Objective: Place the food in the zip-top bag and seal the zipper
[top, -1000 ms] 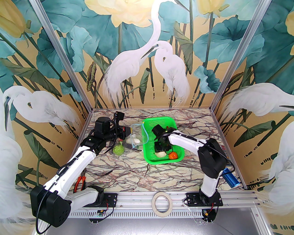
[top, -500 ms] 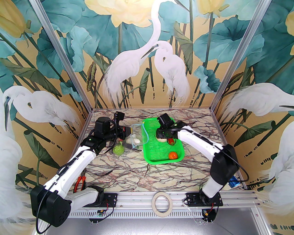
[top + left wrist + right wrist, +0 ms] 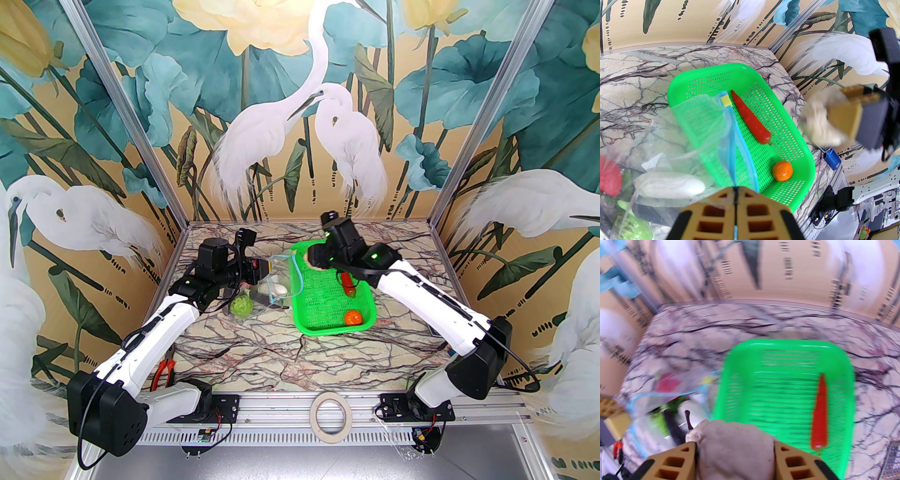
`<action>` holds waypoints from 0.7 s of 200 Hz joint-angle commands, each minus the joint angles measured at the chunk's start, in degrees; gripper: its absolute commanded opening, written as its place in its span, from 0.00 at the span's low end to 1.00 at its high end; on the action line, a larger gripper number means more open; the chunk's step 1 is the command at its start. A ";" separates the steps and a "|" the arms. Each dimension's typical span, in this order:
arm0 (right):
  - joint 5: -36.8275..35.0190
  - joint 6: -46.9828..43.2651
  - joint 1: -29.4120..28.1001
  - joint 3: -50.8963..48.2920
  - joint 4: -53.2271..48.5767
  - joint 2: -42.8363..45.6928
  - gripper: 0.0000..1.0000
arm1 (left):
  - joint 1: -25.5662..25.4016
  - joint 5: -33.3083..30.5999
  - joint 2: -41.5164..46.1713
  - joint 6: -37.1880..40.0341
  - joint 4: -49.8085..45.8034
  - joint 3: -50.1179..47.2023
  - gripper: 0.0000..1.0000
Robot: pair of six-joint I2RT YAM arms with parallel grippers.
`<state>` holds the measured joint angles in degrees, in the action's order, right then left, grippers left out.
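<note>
The flat clear plastic zip-top bag (image 3: 276,274) lay on the marble-patterned counter (image 3: 281,365) just left of the green mesh basket (image 3: 328,331), with its mouth raised and gaping toward the basket and one lip reaching over the basket's left rim. Its zipper (image 3: 731,140), a thin light-blue strip, ran along that mouth and ended in a small yellow slider tab (image 3: 726,101). Through the plastic showed a white toy gourd (image 3: 670,185), a red toy tomato (image 3: 609,173) and a dark toy eggplant (image 3: 672,427). A leafy green toy vegetable (image 3: 241,304) sat at the bag's near-left corner; whether it was inside the plastic could not be told. The left hand (image 3: 736,191) was pinched tight on the zipper strip and held that lip up off the counter. The right hand (image 3: 735,446) was clamped, at a middling width, on a pale toy cabbage (image 3: 736,432), which it held in the air over the basket's far-left corner, close to the bag's mouth. In the basket lay a long red toy chili (image 3: 348,284) toward the far right and a small toy orange (image 3: 353,318) near the front right corner, well apart from each other. Farther out, red-handled pliers (image 3: 164,370) lay on the counter beside the left arm's base. A roll of tape (image 3: 330,415) rested on the metal rail between the two bases.
</note>
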<state>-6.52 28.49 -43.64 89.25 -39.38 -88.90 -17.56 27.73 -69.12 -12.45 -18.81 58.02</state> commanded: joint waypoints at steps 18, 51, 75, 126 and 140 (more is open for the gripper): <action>3.55 1.72 -2.80 1.37 5.19 -3.07 0.16 | 0.56 1.28 -0.49 -0.87 0.71 2.30 0.08; 4.87 3.41 -3.37 1.36 7.67 -7.36 0.16 | 0.53 1.45 0.07 -1.22 1.07 2.67 0.08; 6.52 4.57 -3.82 1.82 9.27 -10.54 0.16 | 0.56 1.42 0.17 -1.16 1.05 3.09 0.08; 8.06 5.64 -4.44 3.79 10.22 -15.90 0.21 | 0.43 2.31 0.39 -1.62 1.92 3.21 0.08; 8.19 5.67 -4.44 4.41 10.11 -16.57 0.25 | 0.51 2.33 0.39 -1.62 1.78 3.09 0.08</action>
<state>0.38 32.93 -47.79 91.05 -31.20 -104.42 -17.50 28.38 -69.12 -13.74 -18.44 59.53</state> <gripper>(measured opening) 0.443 0.082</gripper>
